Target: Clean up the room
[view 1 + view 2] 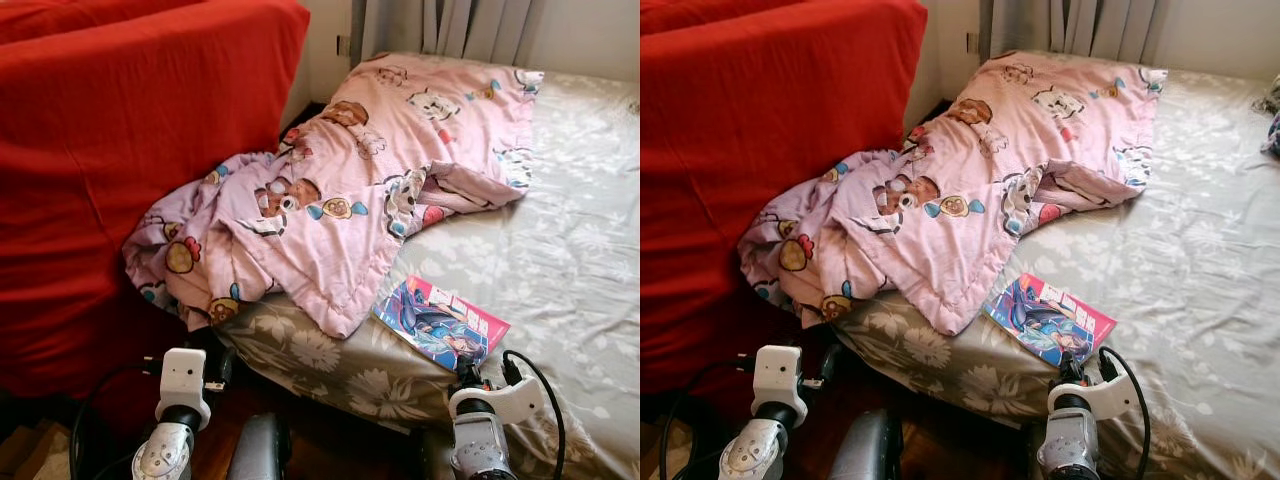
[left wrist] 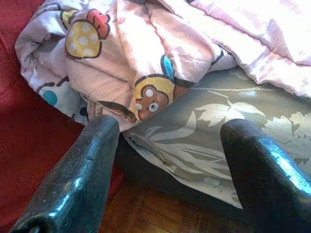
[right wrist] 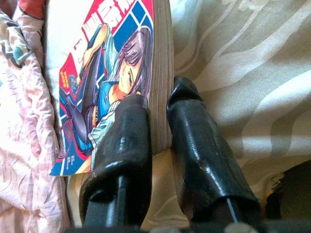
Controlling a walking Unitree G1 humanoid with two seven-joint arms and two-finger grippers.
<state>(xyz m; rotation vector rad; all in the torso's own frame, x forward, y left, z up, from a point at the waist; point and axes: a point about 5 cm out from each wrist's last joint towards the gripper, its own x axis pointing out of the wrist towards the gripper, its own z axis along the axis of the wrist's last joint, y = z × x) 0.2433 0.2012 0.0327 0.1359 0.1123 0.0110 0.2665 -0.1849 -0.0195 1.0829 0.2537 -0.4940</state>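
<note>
1. The comic book (image 1: 441, 322) lies near the bed's (image 1: 580, 250) front edge, just beside the crumpled pink blanket (image 1: 340, 190).
2. The right hand (image 3: 156, 121) is clenched on the book's edge, one finger on the cover and one against the pages; the book rests flat, not yet lifted.
3. The left hand (image 2: 167, 145) is released, empty, at the bed's front corner by the red sofa (image 1: 110, 150).
4. Tidying looks barely begun: the blanket remains unfolded and spills off the bed.

No legible text.
The glossy, colourful comic book (image 3: 112, 73) is showing large white cover characters, too cropped and tilted to read.
</note>
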